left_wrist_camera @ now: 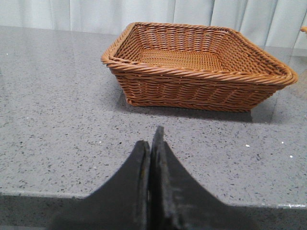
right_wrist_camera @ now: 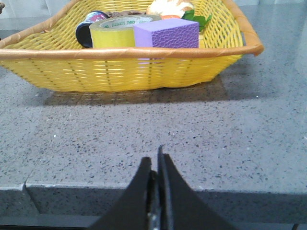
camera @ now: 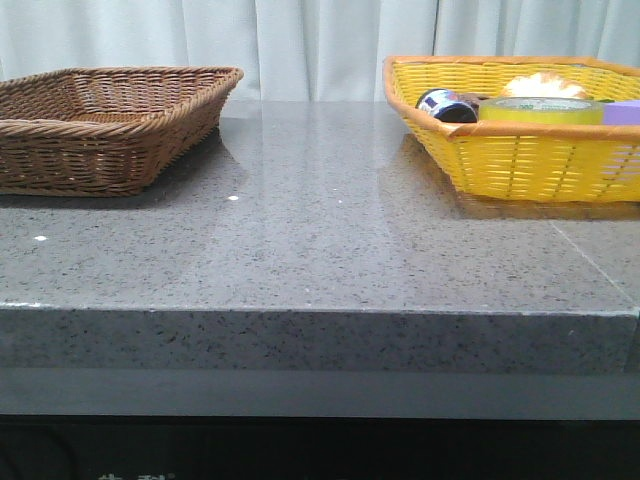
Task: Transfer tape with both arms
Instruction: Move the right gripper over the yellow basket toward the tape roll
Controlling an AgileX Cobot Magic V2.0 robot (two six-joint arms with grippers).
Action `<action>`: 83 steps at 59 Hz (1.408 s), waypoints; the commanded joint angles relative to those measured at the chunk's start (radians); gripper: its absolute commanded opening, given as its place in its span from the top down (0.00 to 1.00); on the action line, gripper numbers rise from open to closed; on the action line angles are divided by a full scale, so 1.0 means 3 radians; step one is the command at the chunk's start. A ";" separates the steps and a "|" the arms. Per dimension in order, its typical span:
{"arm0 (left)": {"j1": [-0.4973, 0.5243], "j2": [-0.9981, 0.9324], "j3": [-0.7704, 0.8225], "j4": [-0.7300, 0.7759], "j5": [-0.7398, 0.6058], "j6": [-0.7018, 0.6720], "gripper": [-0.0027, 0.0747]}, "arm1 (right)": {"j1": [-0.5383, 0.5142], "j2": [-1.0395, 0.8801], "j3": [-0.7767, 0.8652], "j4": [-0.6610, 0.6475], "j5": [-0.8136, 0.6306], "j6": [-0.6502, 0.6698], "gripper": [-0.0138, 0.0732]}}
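Note:
The yellow tape roll (camera: 542, 109) lies flat in the yellow basket (camera: 520, 160) at the table's back right; it also shows in the right wrist view (right_wrist_camera: 120, 31), with green lettering on its white core. My right gripper (right_wrist_camera: 154, 160) is shut and empty, low at the table's front edge, well short of the basket. My left gripper (left_wrist_camera: 150, 139) is shut and empty, at the front edge facing the empty brown wicker basket (left_wrist_camera: 196, 72). Neither gripper shows in the front view.
The yellow basket (right_wrist_camera: 120, 72) also holds a dark black-and-blue roll (right_wrist_camera: 91, 24), a purple block (right_wrist_camera: 167, 33) touching the tape, and an orange-white item with green leaves (right_wrist_camera: 177, 9). The brown basket (camera: 100, 130) stands back left. Grey stone tabletop (camera: 320, 240) lies between.

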 commanded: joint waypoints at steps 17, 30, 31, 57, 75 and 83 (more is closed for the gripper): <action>0.0003 -0.0056 0.0130 -0.0009 -0.0292 0.0000 0.99 | -0.0020 -0.0084 -0.0086 0.0009 -0.0250 -0.0010 0.90; 0.0003 -0.0056 0.0130 -0.0009 -0.0292 0.0000 0.99 | -0.0020 -0.0084 -0.0086 0.0009 -0.0250 -0.0010 0.90; 0.0003 -0.0056 0.0130 -0.0009 -0.0292 0.0000 0.99 | -0.0020 -0.0084 -0.0086 0.0009 -0.0250 -0.0010 0.90; 0.0003 -0.0056 0.0130 -0.0009 -0.0292 0.0000 0.99 | -0.0020 -0.0084 -0.0086 0.0009 -0.0250 -0.0010 0.90; 0.0003 -0.0056 0.0130 -0.0009 -0.0292 0.0000 0.99 | -0.0020 -0.0084 -0.0086 -0.0032 -0.0372 -0.0010 0.90; 0.0003 -0.0056 0.0130 -0.0009 -0.0292 0.0000 0.99 | -0.0020 -0.0084 -0.0086 -0.0032 -0.0381 -0.0010 0.90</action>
